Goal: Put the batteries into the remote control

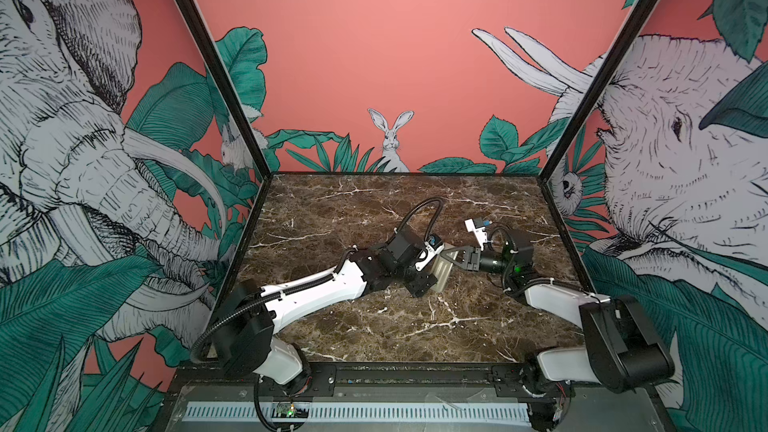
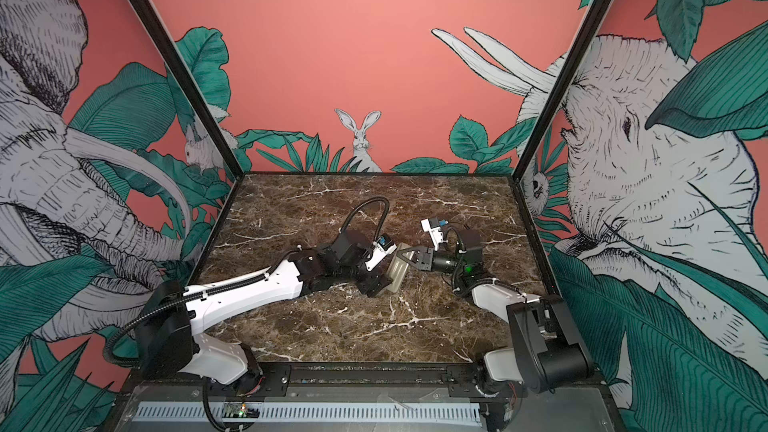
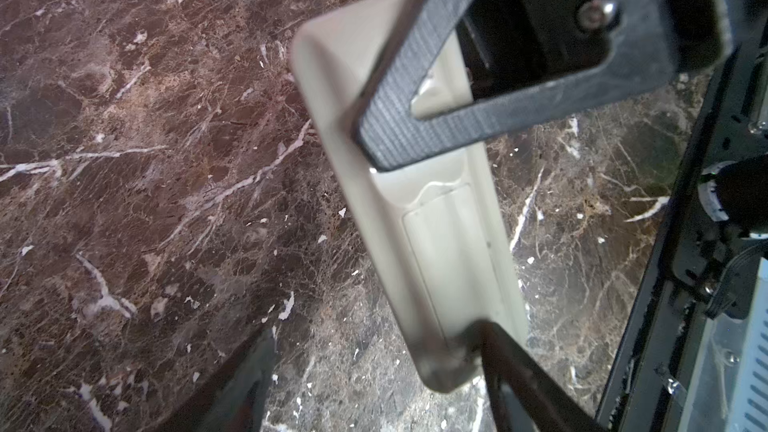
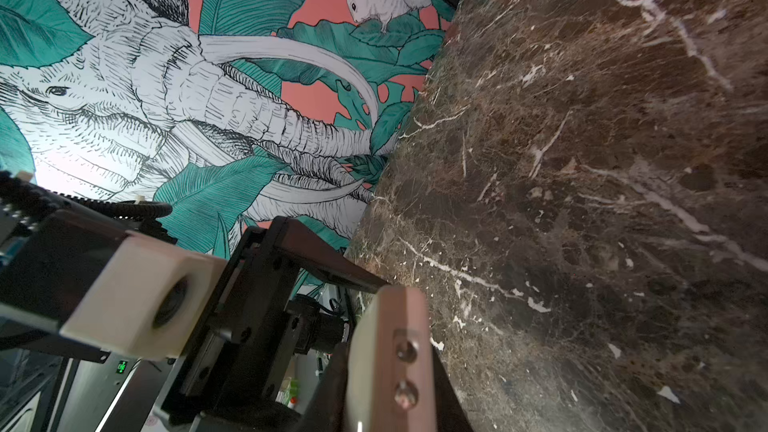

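Right gripper (image 3: pixel 376 147): jaws closed on the remote control (image 3: pixel 449 251), one finger on its beige back. Left gripper (image 3: pixel 372 332): jaws wide apart, one finger (image 3: pixel 511 363) touching the remote's end, the other clear of it. The remote is held back-up above the marble table (image 3: pixel 166 160).

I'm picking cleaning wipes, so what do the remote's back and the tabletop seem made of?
The remote control is likely moulded plastic: beige, smooth with a soft sheen, rounded edges and a fine seam around its back panel. The table has a brown marble look with white veins and a faint gloss; real stone or printed laminate, I cannot tell.
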Robot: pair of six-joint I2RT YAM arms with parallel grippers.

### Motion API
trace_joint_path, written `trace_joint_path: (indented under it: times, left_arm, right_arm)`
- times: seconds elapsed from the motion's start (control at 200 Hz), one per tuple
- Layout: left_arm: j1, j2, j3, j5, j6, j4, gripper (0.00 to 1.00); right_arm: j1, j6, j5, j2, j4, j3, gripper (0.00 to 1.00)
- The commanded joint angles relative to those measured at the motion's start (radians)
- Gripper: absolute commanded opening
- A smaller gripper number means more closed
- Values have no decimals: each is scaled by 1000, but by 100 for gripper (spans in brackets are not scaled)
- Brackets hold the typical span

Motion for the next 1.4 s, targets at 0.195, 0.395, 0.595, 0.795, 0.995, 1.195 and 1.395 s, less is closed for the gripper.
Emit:
trace_joint_path:
  times: [0.195, 0.395, 0.595, 0.795, 0.995, 1.195, 1.395]
  left_arm:
    - [6, -58, -38, 11, -87, 82, 79]
    - [-1, -57, -81, -47, -120, 189, 80]
    - [-1, -58, -103, -73, -136, 246, 80]
    - [-10, -34, -97, -98, -118, 240, 80]
    - [-15, 1, -87, -96, -122, 280, 80]
    - [-15, 35, -63, -93, -119, 296, 80]
    - [-17, 75, -42, -69, -128, 323, 80]
  right_arm:
    - [9, -114, -4, -71, -115, 39, 0]
    - [9, -157, 56, -101, -206, 64, 0]
    - [9, -146, 99, -101, -210, 72, 0]
    - [9, -136, 170, -112, -229, 71, 0]
    - [9, -123, 233, -145, -236, 64, 0]
    - [8, -117, 258, -151, -230, 51, 0]
    - [9, -81, 286, -145, -166, 21, 0]
